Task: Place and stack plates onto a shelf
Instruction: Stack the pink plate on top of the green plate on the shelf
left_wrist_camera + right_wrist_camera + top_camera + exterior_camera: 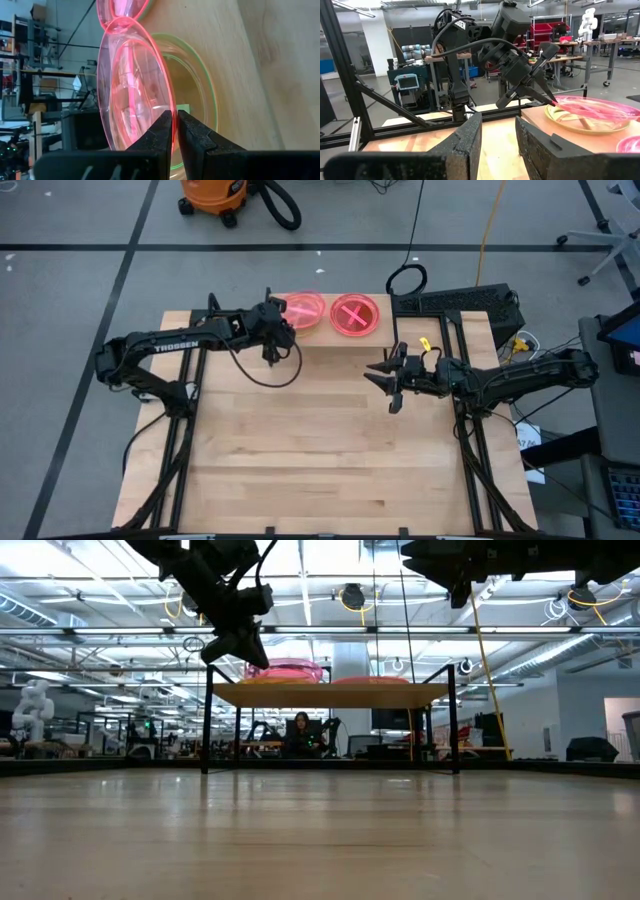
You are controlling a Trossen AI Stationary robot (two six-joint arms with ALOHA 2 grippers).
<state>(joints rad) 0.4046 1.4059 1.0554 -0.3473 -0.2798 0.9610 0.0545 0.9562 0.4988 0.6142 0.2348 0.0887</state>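
Left jaws (176, 131) at the pink plate's (131, 90) rim, over the shelf (310, 335).
My left fingers (160, 132) sit either side of the rim with a thin gap; can't tell if I'm gripping or letting go. The pink plate is tilted over a green plate (200, 90) lying on the shelf at the bench's (320, 450) far edge. A second pink stack (355, 314) sits just beside it on the shelf. Right jaws (392, 383) released, holding nothing, hovering over the bench, apart from the shelf.
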